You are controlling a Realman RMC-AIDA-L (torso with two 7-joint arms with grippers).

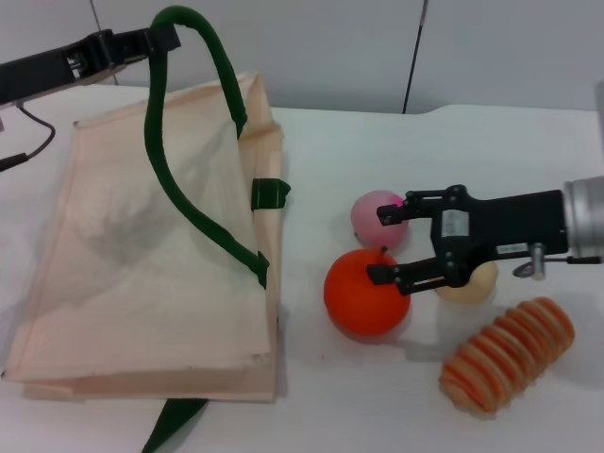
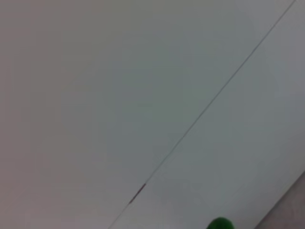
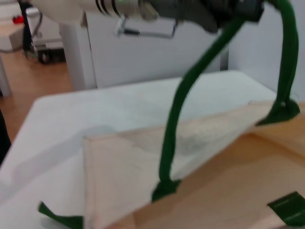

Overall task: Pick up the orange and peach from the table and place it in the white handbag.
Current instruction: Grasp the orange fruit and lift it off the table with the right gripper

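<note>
No readable text anywhere — the small pale label on the black right end effector stays illegible.

A white worktop is seen. On it are laid the white handbag, the orange, the peach, a tan round fruit and a ridged striped piece.

orange touching pink peach — beside cream handbag
</note>
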